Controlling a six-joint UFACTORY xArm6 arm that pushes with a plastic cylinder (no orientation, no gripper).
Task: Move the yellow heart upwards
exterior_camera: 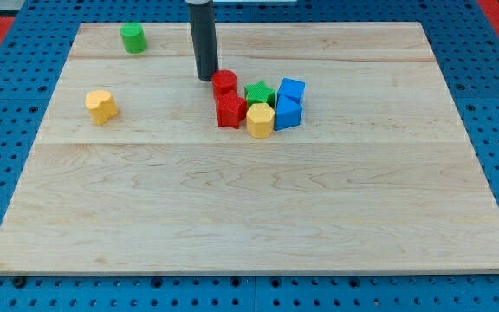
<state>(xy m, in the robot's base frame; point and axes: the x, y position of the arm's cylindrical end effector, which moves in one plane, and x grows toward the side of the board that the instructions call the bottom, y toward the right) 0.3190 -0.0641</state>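
Observation:
The yellow heart point(101, 106) lies alone at the view's left of the wooden board point(249, 208). My tip point(205, 78) is at the view's top centre, well to the right of the heart and just left of a red cylinder point(224, 83). That cylinder heads a cluster: a red star-like block point(230, 111), a green star point(259, 92), a yellow hexagon-like block point(261, 120) and two blue blocks point(291, 90) point(288, 113).
A green cylinder point(132, 37) stands at the board's top left, above and to the right of the heart. A blue pegboard surface point(7, 130) surrounds the board.

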